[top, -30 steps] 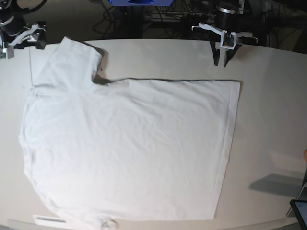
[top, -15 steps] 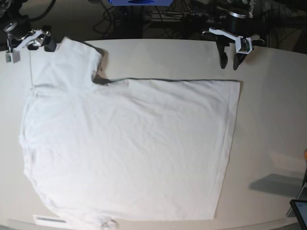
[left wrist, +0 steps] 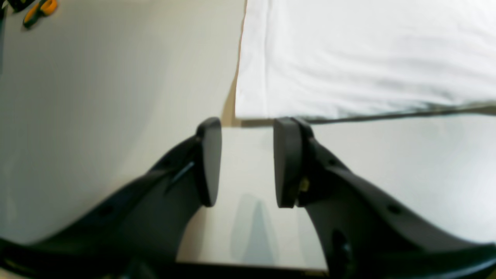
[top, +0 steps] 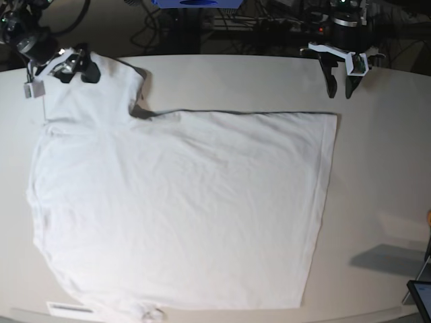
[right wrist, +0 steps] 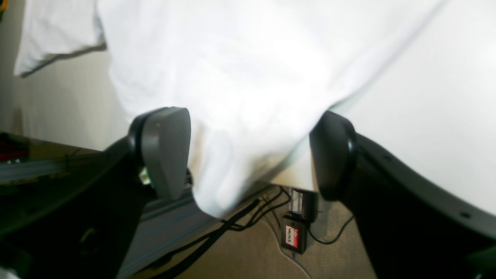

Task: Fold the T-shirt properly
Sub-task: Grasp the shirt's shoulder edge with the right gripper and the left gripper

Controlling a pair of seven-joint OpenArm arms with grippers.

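The white T-shirt (top: 182, 202) lies spread flat on the table, with one sleeve (top: 101, 87) at the far left and the hem along the right. My left gripper (top: 340, 86) is open and hovers just beyond the shirt's far right hem corner (top: 334, 116). In the left wrist view the open gripper (left wrist: 248, 162) is empty, with that corner (left wrist: 242, 110) just ahead of the fingertips. My right gripper (top: 74, 67) is at the sleeve's far edge. In the right wrist view its wide-open gripper (right wrist: 250, 155) straddles the sleeve cloth (right wrist: 232, 116), not closed on it.
An orange-handled tool (left wrist: 38, 8) lies on the table beyond the hem. A dark device (top: 421, 296) sits at the front right edge and a white label (top: 71, 308) at the front left. Cables and a small box (right wrist: 292, 234) lie on the floor past the table edge.
My right gripper has moved rightward from off the table edge onto the sleeve's far corner. My left gripper has shifted right, to just behind the hem corner. The shirt has not moved.
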